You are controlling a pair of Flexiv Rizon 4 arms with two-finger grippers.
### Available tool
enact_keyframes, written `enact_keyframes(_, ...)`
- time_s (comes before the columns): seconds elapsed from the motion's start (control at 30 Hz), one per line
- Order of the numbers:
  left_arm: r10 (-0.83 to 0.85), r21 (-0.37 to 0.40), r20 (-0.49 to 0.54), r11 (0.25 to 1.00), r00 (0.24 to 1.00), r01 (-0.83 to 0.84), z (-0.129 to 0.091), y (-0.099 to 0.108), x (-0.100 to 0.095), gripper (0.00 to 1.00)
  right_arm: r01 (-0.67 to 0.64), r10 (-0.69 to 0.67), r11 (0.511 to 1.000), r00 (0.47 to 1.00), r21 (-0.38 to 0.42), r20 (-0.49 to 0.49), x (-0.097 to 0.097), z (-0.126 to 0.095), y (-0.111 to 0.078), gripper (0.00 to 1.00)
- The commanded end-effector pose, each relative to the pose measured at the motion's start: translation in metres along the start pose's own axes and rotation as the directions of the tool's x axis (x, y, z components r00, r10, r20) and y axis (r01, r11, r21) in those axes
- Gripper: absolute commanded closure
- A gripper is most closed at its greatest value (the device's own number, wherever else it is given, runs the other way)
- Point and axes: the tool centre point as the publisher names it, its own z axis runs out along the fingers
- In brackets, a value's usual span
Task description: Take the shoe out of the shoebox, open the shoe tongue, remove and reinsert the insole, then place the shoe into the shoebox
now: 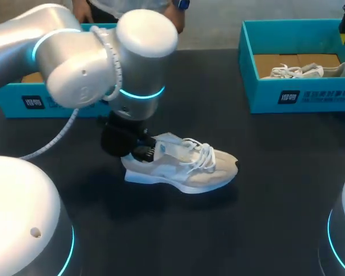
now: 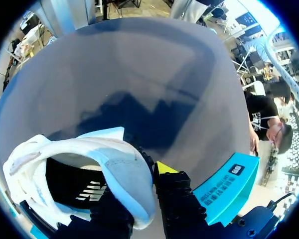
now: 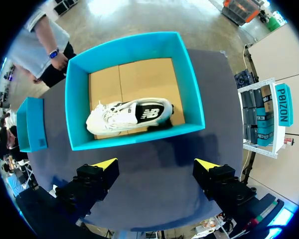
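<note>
A white and beige shoe (image 1: 187, 167) is held upright just above the middle of the dark table, toe to the right. My left gripper (image 1: 145, 150) is at its heel, shut on the heel collar (image 2: 127, 174). One yellow fingertip (image 2: 164, 168) shows outside the collar; the other finger is hidden inside the shoe. The black insole (image 2: 74, 186) shows inside the opening. My right gripper (image 3: 156, 164) hangs open and empty above a teal shoebox (image 3: 134, 47), which stands at the back right (image 1: 302, 98). A second white shoe (image 3: 129, 115) sits upright in that box.
Another teal box (image 1: 23, 100) stands at the back left, largely hidden behind my left arm (image 1: 86, 57). It also shows beside the left gripper (image 2: 224, 186) and off to one side of the right gripper (image 3: 32, 124).
</note>
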Motion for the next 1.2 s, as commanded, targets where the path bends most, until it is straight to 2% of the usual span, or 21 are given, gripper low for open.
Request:
enact_keyframes(0.03, -0.004, 0.083, -0.023, 0.997, 1.0, 0.006, 0.006, 0.008, -0.015, 1.0, -0.001, 0.001, 1.0, 1.0, -0.001, 0.001, 0.0, 0.0, -0.001, 0.0)
enact_keyframes(0.53, -0.024, 0.07, -0.073, 0.997, 0.997, 0.029, 0.024, -0.007, -0.036, 1.0, -0.001, 0.001, 1.0, 1.0, -0.001, 0.001, 0.0, 0.0, -0.001, 0.0)
enact_keyframes(0.8, -0.044, 0.085, -0.079, 0.995, 0.996, 0.051, 0.041, -0.003, -0.043, 1.0, -0.001, 0.001, 1.0, 1.0, -0.001, 0.001, 0.0, 0.0, -0.001, 0.0)
enact_keyframes(1.2, -0.045, 0.084, -0.069, 0.995, 0.997, 0.051, 0.044, -0.011, -0.06, 1.0, -0.001, 0.001, 1.0, 1.0, -0.001, 0.001, 0.0, 0.0, -0.001, 0.0)
